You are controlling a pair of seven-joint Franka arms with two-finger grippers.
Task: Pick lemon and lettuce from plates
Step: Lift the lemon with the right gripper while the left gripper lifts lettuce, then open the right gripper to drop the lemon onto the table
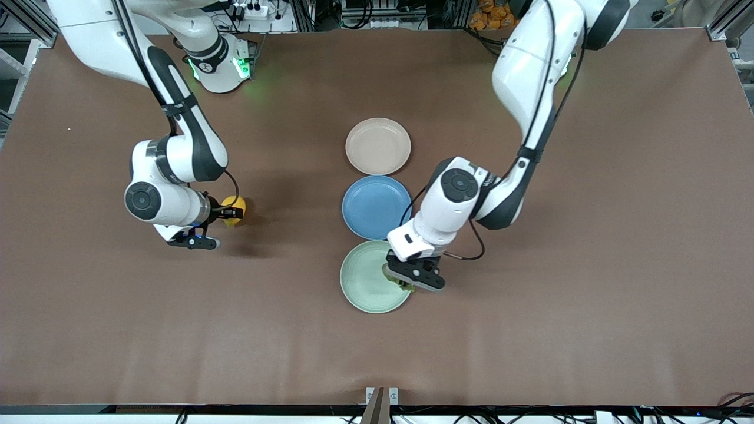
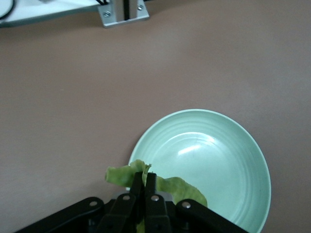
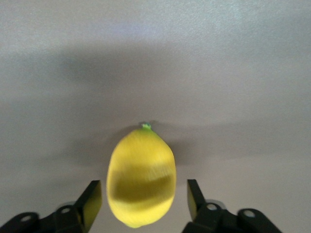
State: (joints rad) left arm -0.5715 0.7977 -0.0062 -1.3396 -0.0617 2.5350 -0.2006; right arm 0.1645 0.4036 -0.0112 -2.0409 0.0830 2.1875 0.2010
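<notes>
Even overhead light falls on the brown desk (image 1: 589, 294), both arms casting soft shadows. Glare streaks the mint plate (image 2: 233, 145). The lemon (image 3: 141, 177) is slightly blurred, its shadow broad and diffuse.

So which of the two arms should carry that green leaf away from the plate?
The left arm. Its left gripper is already shut on the lettuce over the mint green plate. The right gripper is open around the lemon, toward the right arm's end of the table.

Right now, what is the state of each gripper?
Left gripper: shut on the lettuce, over the mint plate.
Right gripper: open around the lemon.
</notes>
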